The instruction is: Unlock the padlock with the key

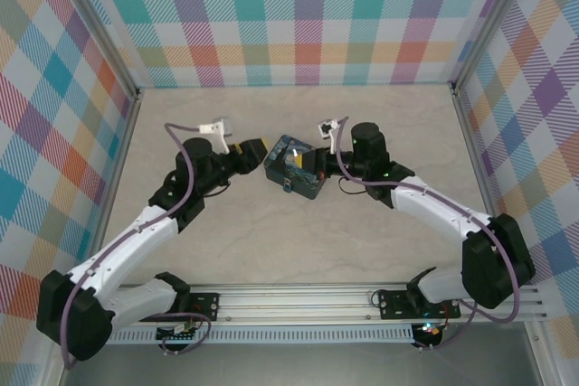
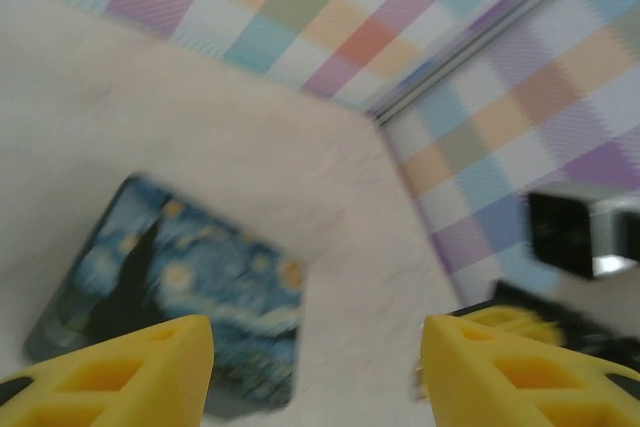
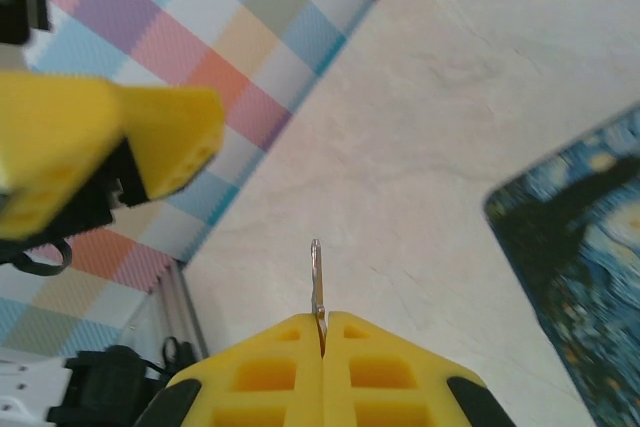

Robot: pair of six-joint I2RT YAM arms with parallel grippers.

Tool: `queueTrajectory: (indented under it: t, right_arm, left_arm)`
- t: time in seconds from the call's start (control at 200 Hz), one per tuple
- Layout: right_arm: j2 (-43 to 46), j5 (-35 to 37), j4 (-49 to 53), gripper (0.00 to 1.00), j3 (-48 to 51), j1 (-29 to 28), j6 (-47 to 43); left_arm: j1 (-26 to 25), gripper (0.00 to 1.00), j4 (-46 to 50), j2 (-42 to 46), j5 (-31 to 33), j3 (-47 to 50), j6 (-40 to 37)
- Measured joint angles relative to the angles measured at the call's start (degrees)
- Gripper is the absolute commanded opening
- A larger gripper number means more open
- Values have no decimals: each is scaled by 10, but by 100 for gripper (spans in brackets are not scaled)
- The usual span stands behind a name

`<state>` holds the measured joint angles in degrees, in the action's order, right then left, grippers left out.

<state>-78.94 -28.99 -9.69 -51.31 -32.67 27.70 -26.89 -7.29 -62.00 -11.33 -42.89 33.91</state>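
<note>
Key [image 3: 317, 282], a thin metal blade, stands upright out of the right hand [image 3: 322, 319]. The two yellow fingers of this hand are pressed together on its lower end, so the hand is clenched on the key. Beyond the key tip lies the pale desk [image 3: 450, 127], and on it to the right is the corner of a painted tin [image 3: 585, 277] with a starry night sky.

The left hand [image 2: 315, 329] is released: its yellow fingers [image 2: 120, 372] stand well apart with nothing between them, and past them the same tin lies flat.

From above, both hands are at the tin near the middle of the desk, one on each side. At the near edge of the tin is a small teal spot, probably the padlock [image 1: 286, 189], touching the tin; it is too small to be sure. Behind all rises the checked wall [image 1: 308, 15].
</note>
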Motion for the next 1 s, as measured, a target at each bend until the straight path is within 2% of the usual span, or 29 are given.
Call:
queueTrajectory:
  t: [0.235, 0.405, 0.59, 0.675, 0.88, 1.0]
  right_arm:
    - [-76, 30, 66, 2, -19, 5, -26]
    - [-125, 44, 83, 2, -35, 26, -27]
    - [-155, 51, 97, 2, -50, 45, -27]
    - [-165, 55, 101, 2, -59, 45, -28]
    - [-180, 65, 113, 2, -69, 49, -30]
    - [-196, 73, 123, 2, -76, 49, -32]
  left_arm:
    - [27, 66, -47, -90, -85, 111, 28]
    - [27, 74, -136, -173, -136, 124, 21]
    - [27, 76, -214, -245, -148, 124, -7]
    - [27, 74, -241, -272, -153, 122, -19]
    - [27, 59, -297, -348, -173, 111, -34]
    - [27, 57, -327, -384, -184, 100, -33]
